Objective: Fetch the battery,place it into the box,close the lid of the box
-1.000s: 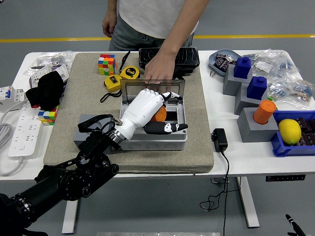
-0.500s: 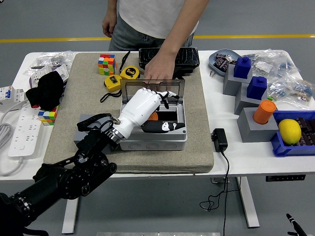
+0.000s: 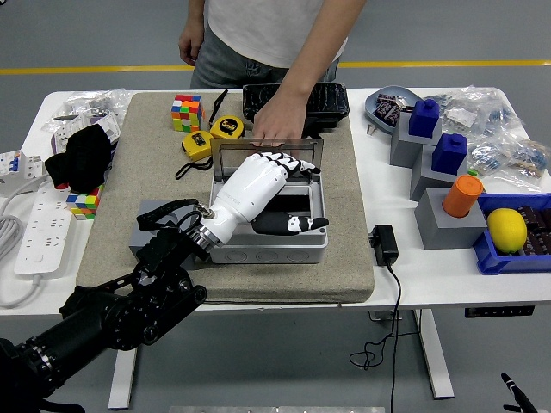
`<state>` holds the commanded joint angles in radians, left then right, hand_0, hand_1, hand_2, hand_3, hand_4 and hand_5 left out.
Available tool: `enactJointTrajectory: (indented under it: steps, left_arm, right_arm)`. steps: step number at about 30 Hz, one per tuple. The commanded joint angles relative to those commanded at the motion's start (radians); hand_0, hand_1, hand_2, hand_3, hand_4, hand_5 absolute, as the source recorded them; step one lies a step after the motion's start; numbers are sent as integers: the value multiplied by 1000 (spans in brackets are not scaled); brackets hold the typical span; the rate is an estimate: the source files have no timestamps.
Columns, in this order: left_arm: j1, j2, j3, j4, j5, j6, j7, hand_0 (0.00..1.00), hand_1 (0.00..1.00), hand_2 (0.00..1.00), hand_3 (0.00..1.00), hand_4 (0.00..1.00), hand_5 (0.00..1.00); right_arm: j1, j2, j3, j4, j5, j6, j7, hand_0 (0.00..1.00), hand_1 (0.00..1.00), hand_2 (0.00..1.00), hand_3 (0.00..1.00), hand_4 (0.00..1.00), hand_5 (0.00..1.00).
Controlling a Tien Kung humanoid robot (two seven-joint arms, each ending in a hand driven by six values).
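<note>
A grey box (image 3: 284,255) stands on the beige mat (image 3: 164,172), its clear lid (image 3: 225,159) raised upright at the back. My left hand (image 3: 301,191), white with black fingertips, hovers over the box's opening with fingers spread; the fingers (image 3: 291,163) reach toward the lid and the thumb (image 3: 293,224) lies across the box's front. No battery shows; the inside of the box under my palm is hidden. A person's hand (image 3: 277,120) rests on the lid's top edge. Only a sliver of my right arm (image 3: 515,394) shows at the bottom right corner.
Two yellow tape measures (image 3: 215,133), a colour cube (image 3: 187,112) and a black tray (image 3: 297,99) lie behind the box. A black adapter (image 3: 384,243) with its cable sits right of the mat. Grey blocks, a blue bin (image 3: 508,254) with a lemon stand at right; a power strip (image 3: 43,228) at left.
The orange battery seen under my left palm has dropped out of sight. My fingers have lifted and stretched toward the lid. The person's hand stays on the lid.
</note>
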<state>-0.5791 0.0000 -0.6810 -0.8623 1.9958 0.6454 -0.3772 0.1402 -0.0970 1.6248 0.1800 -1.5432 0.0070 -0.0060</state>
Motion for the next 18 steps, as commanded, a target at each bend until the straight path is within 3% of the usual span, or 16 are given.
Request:
enactJointTrajectory:
  steps: [3,4,7,9,10,15,16,18]
  left_arm:
    - [6,1,-7,-40,12,0,14,631,720,702,741,998,998]
    - [7,1,-8,-47,14,0,16,697,751,728,746,998,998]
    - [25,16,-34,-121,33,0,33,697,751,728,746,998,998]
    - [40,22,-59,-162,38,0,43,697,751,728,746,998,998]
    - [48,24,-73,-179,41,-1,46,747,800,772,766,998,998]
    - [101,33,-160,-267,50,-28,64,747,800,772,766,998,998]
    - [111,35,-179,-283,51,-34,69,829,873,838,796,998,998]
    - [129,40,-218,-317,54,-48,81,829,873,838,796,998,998]
  right_arm:
    - [0,0,2,0,1,-1,0,843,758,751,802,998,998]
    - [0,0,2,0,0,-1,0,843,757,751,802,998,998]
    - [-1,0,3,0,2,-1,0,843,757,751,802,998,998]
    - [-2,1,4,0,2,-1,0,843,757,751,802,998,998]
    - [-2,2,3,0,3,-1,0,844,757,751,802,998,998]
    - [-5,3,4,0,3,-1,1,844,757,751,802,998,998]
    - [-6,4,4,0,2,-1,0,842,757,751,802,998,998]
    - [-7,4,7,0,0,-1,0,842,757,751,802,998,998]
